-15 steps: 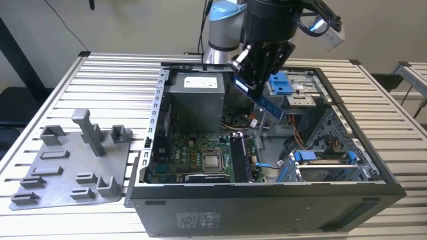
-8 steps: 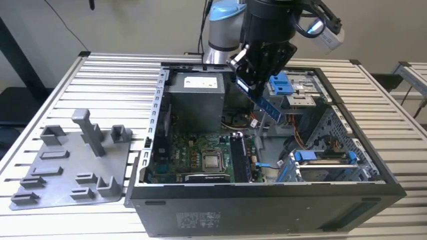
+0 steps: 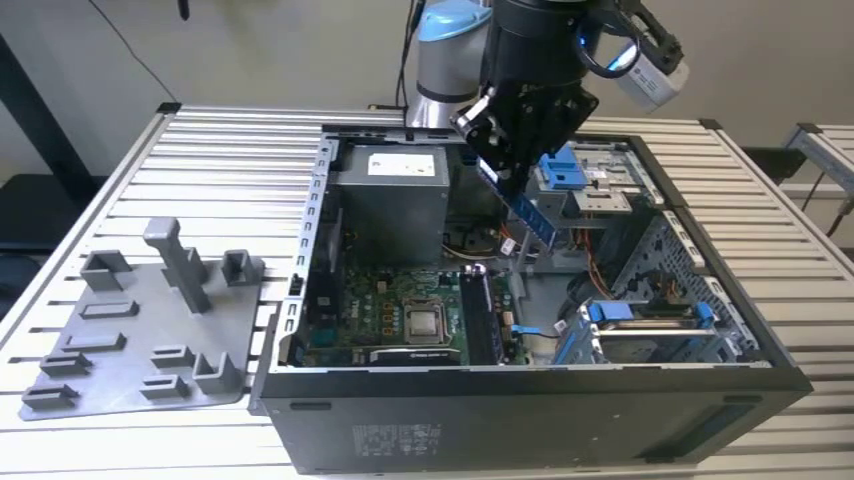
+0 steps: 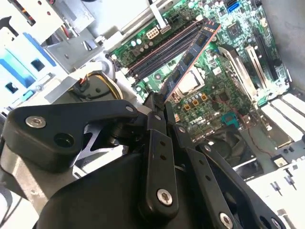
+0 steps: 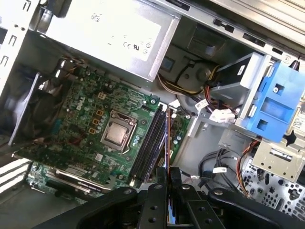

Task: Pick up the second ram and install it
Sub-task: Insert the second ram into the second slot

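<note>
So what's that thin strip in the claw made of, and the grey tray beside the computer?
The second ram, held in the gripper, looks like rigid circuit board: flat, matte dark blue, with black chips. The grey tray seems matte plastic, perhaps moulded or printed: one even dull grey, blocky raised shapes.

Even, soft light is falling on the ribbed pale aluminium tabletop [image 3: 160, 150], casting hardly any shadow. The open black computer case [image 3: 534, 430] is shading its green motherboard [image 3: 387, 300]. In the second wrist view the matt black gripper [image 4: 159, 102] is showing a dull sheen, the second ram [image 4: 193, 50], a thin dark circuit strip, is sitting evenly lit, and the white-and-blue drive bay [image 4: 19, 67] is washing out. The silver power supply box [image 5: 109, 28] is glaring in the first wrist view.
</note>
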Robot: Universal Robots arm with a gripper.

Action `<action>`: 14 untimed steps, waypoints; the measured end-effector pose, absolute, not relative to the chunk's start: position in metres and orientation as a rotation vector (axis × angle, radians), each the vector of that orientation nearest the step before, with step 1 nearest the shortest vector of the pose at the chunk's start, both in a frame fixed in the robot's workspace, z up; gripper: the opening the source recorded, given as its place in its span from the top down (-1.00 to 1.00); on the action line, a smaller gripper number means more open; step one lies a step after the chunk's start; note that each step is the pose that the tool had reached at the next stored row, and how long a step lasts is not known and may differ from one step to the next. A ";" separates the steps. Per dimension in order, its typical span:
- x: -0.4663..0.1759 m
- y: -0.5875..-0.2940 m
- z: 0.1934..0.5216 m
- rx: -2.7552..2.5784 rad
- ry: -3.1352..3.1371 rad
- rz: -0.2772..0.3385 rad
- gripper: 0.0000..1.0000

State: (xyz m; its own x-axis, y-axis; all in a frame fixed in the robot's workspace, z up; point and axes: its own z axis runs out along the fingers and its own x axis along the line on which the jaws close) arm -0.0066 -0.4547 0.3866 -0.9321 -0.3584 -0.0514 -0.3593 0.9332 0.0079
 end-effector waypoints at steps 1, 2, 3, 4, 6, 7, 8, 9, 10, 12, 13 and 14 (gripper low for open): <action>-0.007 -0.455 0.387 -0.542 3.044 0.026 0.72; -0.007 -0.455 0.386 -0.520 3.048 0.025 0.72; -0.007 -0.455 0.386 -0.497 3.052 0.025 0.72; -0.007 -0.455 0.386 -0.474 3.055 0.024 0.72; -0.007 -0.455 0.386 -0.428 3.062 0.023 0.72; -0.007 -0.455 0.386 -0.405 3.065 0.022 0.72; -0.007 -0.455 0.386 -0.384 3.068 0.022 0.72; -0.007 -0.455 0.386 -0.361 3.070 0.021 0.72; -0.007 -0.455 0.386 -0.339 3.073 0.021 0.72; -0.007 -0.455 0.386 -0.293 3.077 0.020 0.72; -0.007 -0.455 0.386 -0.272 3.079 0.019 0.72; -0.007 -0.455 0.386 -0.250 3.081 0.019 0.72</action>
State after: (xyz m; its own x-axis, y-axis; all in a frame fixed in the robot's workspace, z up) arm -0.0066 -0.4547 0.3859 -0.9856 -0.1610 -0.0514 -0.1616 0.9868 0.0080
